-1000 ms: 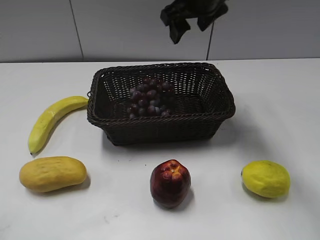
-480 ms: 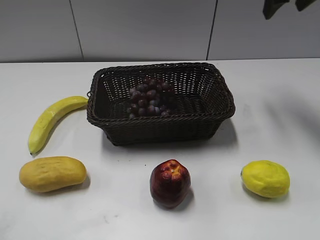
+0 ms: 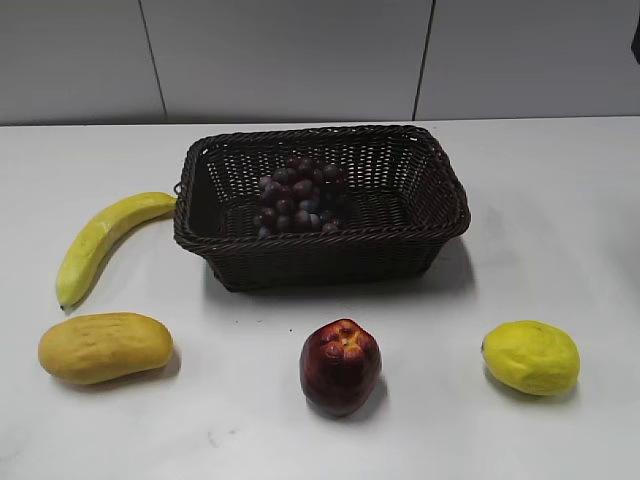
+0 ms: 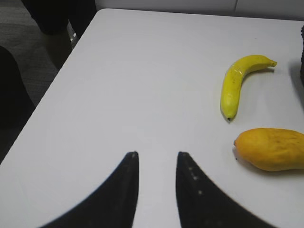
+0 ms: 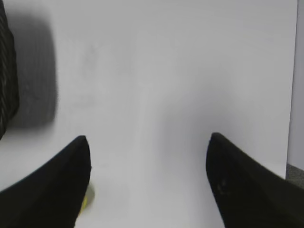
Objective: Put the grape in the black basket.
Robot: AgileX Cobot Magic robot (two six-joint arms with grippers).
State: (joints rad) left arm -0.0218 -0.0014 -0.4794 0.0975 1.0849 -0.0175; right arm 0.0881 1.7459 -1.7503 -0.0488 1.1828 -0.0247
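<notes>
The grape (image 3: 300, 195), a bunch of dark purple-red grapes, lies inside the black basket (image 3: 320, 255), a dark woven wicker basket at the middle back of the table. My left gripper (image 4: 156, 154) is open and empty over bare white table, left of the banana, and is out of the exterior view. My right gripper (image 5: 147, 137) is wide open and empty over bare table to the right of the basket, whose edge shows at the left of the right wrist view (image 5: 5, 71). Only a sliver of the right arm (image 3: 636, 40) shows at the exterior view's right edge.
A banana (image 3: 100, 243) (image 4: 237, 80) lies left of the basket. A mango (image 3: 105, 347) (image 4: 271, 148) sits front left, a dark red apple (image 3: 340, 366) front middle, a lemon (image 3: 531, 357) front right. The table's left edge (image 4: 52, 85) is near the left gripper.
The right gripper, above the basket one second ago, has risen and moved off to the upper right, almost out of the exterior view. The grape stays in the basket.
</notes>
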